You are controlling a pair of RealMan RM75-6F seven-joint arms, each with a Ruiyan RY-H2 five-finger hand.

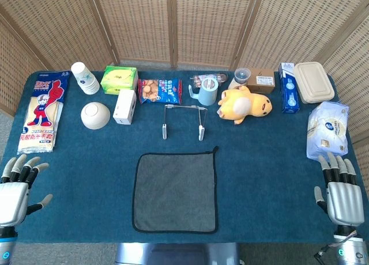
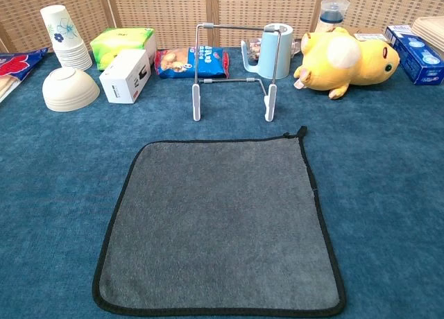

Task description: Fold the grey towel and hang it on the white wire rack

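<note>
**Grey towel flat and waiting, neither robot hand on it yet**

So the grey towel (image 1: 175,191) is spread out flat near the front edge of the surface (image 1: 271,178), roughly centred, with one side running close along that edge. No folds in it at all from what I can see. It has a black stitched border and a little black loop sticking out at its far right corner. The white wire rack (image 2: 233,76) stands upright just behind it, toward the middle of the surface, not touching.

My guess on handling: light, floppy, a bit fuzzy, so it'll sag and drape the moment I lift it. Nothing fragile. It probably clings a little to the blue cloth underneath, so sliding fingers under the middle looks like a pain. I'd go for the corners or the hemmed border, since the stitching gives something firmer to pinch. The two near corners seem the easiest reach.

My left robot hand (image 1: 17,190) is at the front left corner of the surface, fingers spread, holding nothing. My right robot hand (image 1: 340,190) is at the front right corner, same deal, released and empty. Both are well apart from the towel, which lies between them. The chest view shows neither.
</note>
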